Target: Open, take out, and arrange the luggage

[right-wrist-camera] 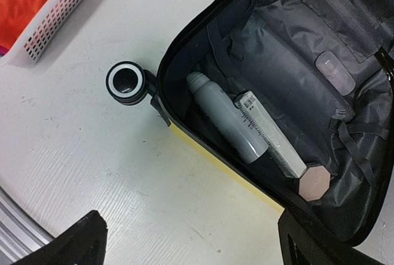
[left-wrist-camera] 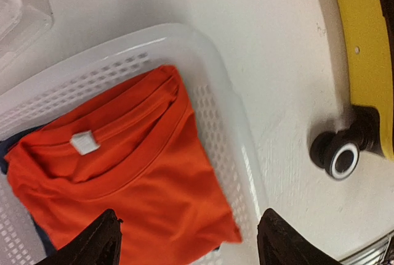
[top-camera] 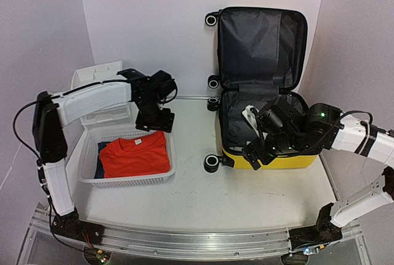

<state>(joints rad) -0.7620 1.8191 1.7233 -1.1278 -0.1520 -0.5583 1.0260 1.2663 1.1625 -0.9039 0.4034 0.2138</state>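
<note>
The open suitcase [top-camera: 261, 43] sits at the table's 2 o'clock. The right claw [right-wrist-camera: 191, 233] hovers over its front-left corner, released, with the lined inside at its 1 o'clock. The left claw [left-wrist-camera: 191, 225], also released, hangs over the basket [top-camera: 126, 183], with the suitcase at its 2 o'clock.

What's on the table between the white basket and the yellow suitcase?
Between basket and suitcase the table is bare; only the suitcase's wheels jut into the gap. The top view shows it, and the left wrist view agrees.
</note>
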